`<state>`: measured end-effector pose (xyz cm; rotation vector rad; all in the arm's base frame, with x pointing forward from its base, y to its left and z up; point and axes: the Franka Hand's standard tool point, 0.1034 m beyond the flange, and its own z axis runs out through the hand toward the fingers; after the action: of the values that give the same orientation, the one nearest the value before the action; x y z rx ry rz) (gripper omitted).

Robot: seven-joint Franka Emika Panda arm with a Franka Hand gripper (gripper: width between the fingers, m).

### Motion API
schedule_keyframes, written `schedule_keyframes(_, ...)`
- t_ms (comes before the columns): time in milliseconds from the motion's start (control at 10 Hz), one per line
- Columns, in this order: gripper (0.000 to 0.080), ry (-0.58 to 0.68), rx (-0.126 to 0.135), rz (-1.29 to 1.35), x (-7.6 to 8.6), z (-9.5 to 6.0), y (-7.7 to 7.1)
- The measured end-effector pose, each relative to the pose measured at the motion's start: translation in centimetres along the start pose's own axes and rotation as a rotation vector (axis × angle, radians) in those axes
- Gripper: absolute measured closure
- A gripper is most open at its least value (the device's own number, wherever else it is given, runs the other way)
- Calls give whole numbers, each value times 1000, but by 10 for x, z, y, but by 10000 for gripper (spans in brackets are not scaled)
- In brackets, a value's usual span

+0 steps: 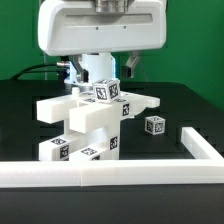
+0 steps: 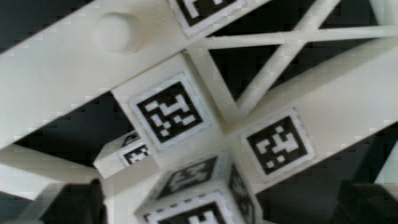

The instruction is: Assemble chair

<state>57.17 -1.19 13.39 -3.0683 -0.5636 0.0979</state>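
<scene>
1. One blocky white chair stack (image 1: 95, 118) stands in the middle of the black table (image 1: 25, 115), behind the long white border frame (image 1: 150, 168).
2. One loose cube (image 1: 155, 126) sits apart from the stack, toward the exterior view's right, inside the frame.
3. Labels: you see black-and-white square patterns on the stack's faces and on the cube. The wrist view shows a large tag (image 2: 169, 110) close beside a second tag (image 2: 272, 143). You cannot read any letters on them.
4. Gripper (image 1: 101, 68) hangs just above the stack, its fingers spread wide and pinching nothing.
</scene>
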Motion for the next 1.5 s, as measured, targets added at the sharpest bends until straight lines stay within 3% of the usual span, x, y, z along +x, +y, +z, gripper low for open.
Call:
schedule_keyframes(1300, 151, -17, -5, -38, 12, 6, 9)
schedule_keyframes(1400, 277, -17, -6, -38, 12, 6, 9)
schedule_keyframes(1500, 277, -17, -6, -38, 12, 6, 9)
